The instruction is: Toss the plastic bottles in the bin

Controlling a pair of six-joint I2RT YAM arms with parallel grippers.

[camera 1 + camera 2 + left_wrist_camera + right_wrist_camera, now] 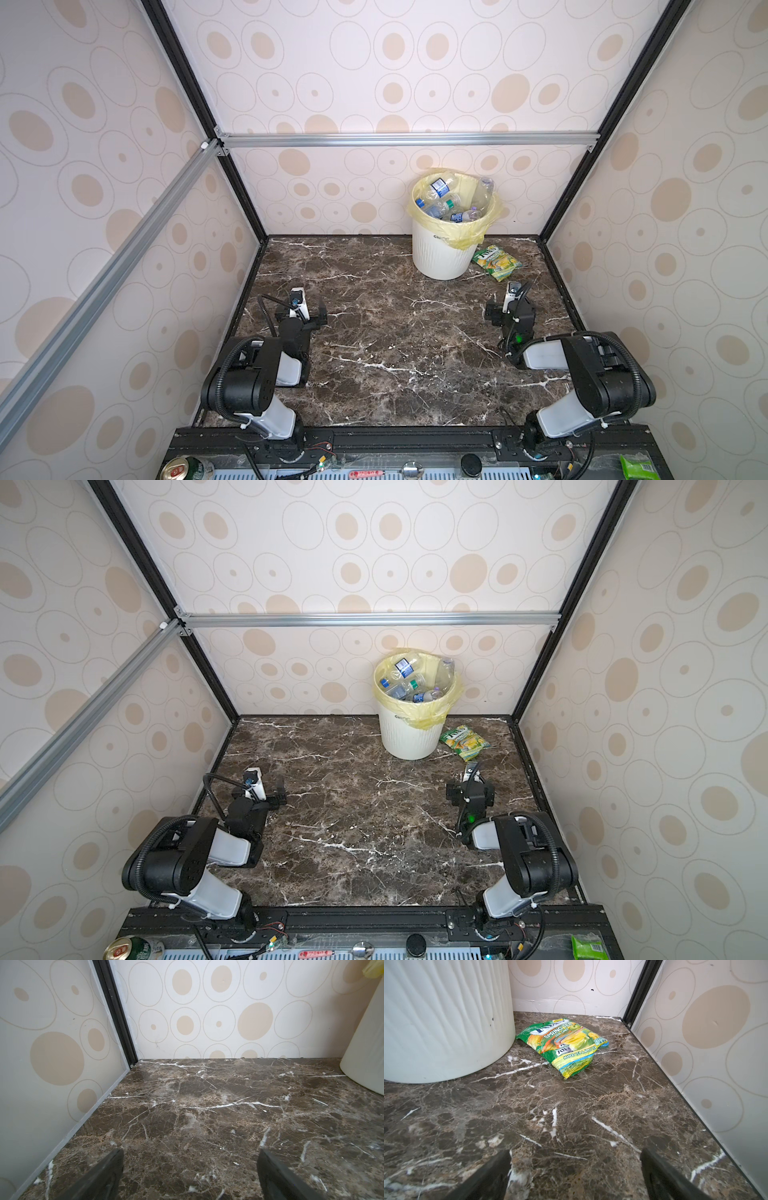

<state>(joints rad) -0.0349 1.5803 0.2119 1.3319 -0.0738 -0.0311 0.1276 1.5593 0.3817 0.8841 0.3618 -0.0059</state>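
Note:
The bin (444, 255) (409, 739) is a white ribbed basket with a pale yellow bag. It stands at the back of the table, right of the middle. Several plastic bottles (451, 199) (415, 681), mostly clear with blue labels, lie piled inside it up to the rim. My left gripper (300, 314) (264, 793) (191, 1153) hovers low at the left, open and empty, well short of the bin (365, 1053). On the right, my right gripper (510, 311) (469, 793) (575, 1153) is open and empty too, just in front of the bin (446, 1022).
A green-yellow snack packet (496, 262) (464, 742) (566, 1045) lies flat beside the bin's right side, ahead of the right gripper. The dark marble table (395, 332) is walled on three sides. On the front rail sit a drink can (185, 469) and a green packet (633, 467).

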